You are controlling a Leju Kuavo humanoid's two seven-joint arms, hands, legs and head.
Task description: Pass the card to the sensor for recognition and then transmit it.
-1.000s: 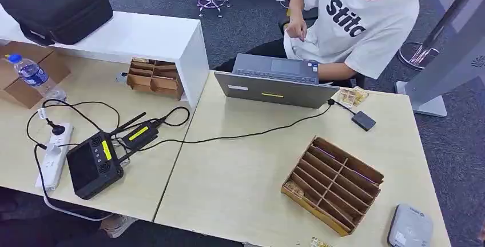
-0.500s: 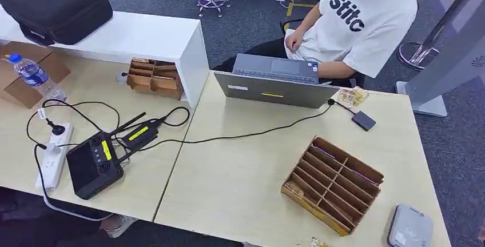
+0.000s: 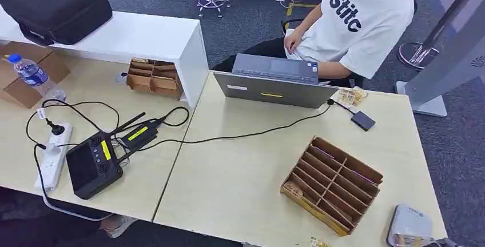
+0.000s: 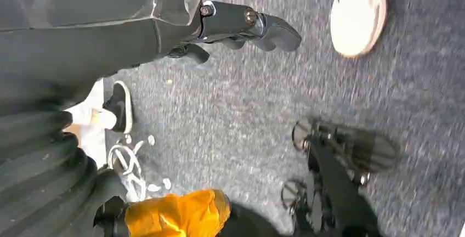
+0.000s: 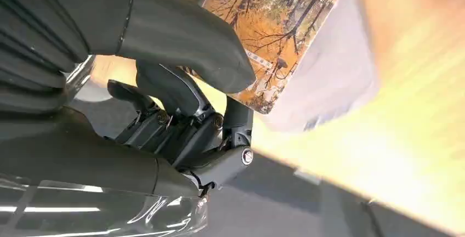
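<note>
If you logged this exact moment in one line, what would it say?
right hand: holds card over grey sensor | left hand: hangs over floor, holds nothing | hand-off: not yet

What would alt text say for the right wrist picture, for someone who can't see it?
The robot's right hand pinches a card printed with orange autumn trees, holding it in front of a blurred grey sensor pad on a pale wooden table.

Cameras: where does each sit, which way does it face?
Head: high on the body, facing down at the table and sensor; right hand at the bottom edge.
Left wrist: behind the hanging left hand, facing the floor.
Right wrist: behind the right hand, facing the card over the sensor.
Shared: head and right wrist see card and sensor.
</note>
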